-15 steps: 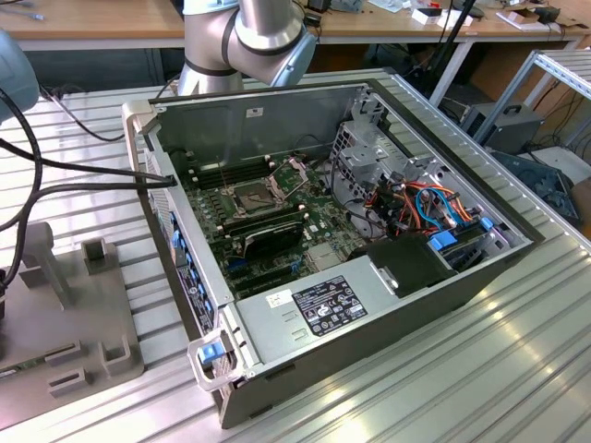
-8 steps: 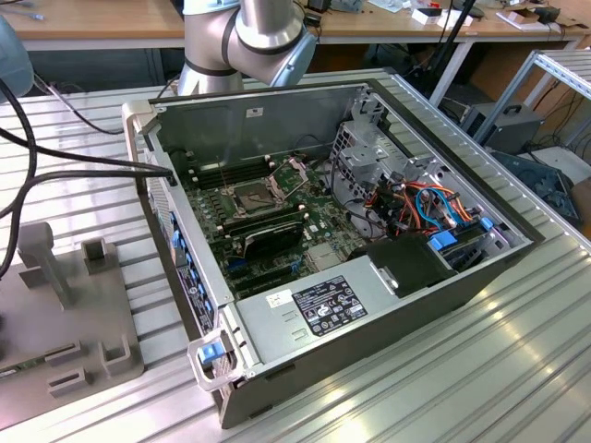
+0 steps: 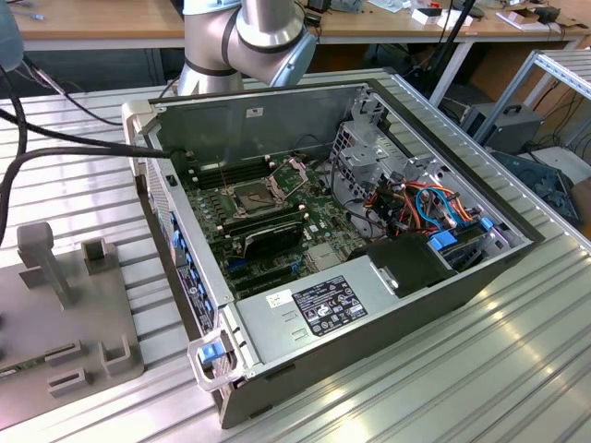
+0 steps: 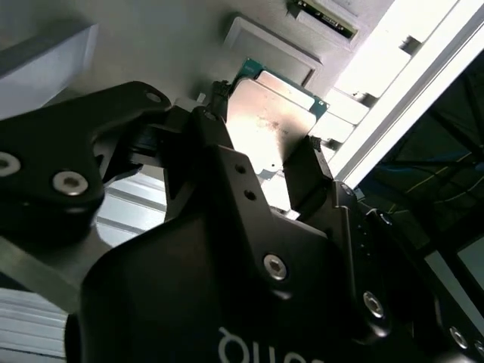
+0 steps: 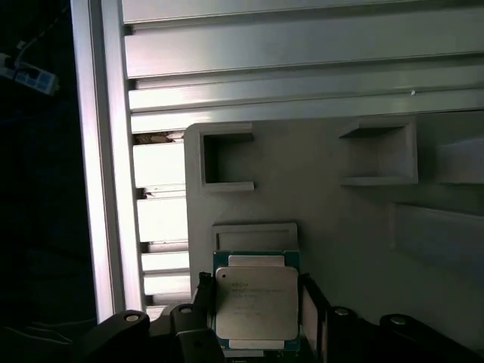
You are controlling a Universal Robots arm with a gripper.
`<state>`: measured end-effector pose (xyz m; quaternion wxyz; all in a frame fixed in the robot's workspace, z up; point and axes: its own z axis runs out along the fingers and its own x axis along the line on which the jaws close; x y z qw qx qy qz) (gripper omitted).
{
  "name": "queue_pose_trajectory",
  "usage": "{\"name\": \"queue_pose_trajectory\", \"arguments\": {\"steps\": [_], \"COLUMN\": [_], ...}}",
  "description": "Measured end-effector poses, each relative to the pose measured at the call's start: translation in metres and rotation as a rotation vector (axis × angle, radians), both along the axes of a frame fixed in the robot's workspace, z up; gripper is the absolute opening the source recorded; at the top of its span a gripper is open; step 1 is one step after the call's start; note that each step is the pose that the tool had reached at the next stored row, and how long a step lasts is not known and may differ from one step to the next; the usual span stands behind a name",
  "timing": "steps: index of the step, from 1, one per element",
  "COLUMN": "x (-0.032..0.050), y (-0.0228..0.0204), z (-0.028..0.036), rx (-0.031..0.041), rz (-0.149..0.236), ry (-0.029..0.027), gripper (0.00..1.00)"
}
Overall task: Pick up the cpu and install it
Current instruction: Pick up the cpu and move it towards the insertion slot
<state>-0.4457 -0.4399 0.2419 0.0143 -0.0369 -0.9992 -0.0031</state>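
Cpu: flat square silver-grey cpu [image 5: 255, 302], held over a grey moulded holder [image 5: 348, 219].
Gripper: black gripper [image 4: 266, 127], clamped on its edges.

1. Table [image 3: 517, 369]: top of ribbed aluminium slats, running from the exterior view's lower left to its upper right. The same slats [image 5: 302, 45] show in the first wrist view.
2. PC case [image 3: 259, 120]: open, sits directly on the slats mid-table, parallel to the slat direction.
3. Grey plate [image 3: 55, 323]: flat on the table at the exterior view's left, just beside the case, not touching it. It has raised blocks and square pockets. In the first wrist view its edge [image 5: 340, 227] lies across the slats.
4. Black cables [image 3: 55, 138]: cross above the slats from the exterior view's left to the case corner. Can't tell if they rest on the table.
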Motion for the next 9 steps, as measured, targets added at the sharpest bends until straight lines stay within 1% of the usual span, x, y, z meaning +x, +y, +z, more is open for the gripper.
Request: {"name": "queue_pose_trajectory", "arguments": {"steps": [2,4,9], "x": [0.0000,0.0000,0.0000], "y": [0.0000,0.0000,0.0000], "z": [0.0055,0.0144,0.0229], "rx": [0.0000,0.0000,0.0000], "rz": [0.000,0.000,0.000], "ry": [-0.0002,-0.0005,-0.0010], "gripper": [0.55,0.55,0.55]}}
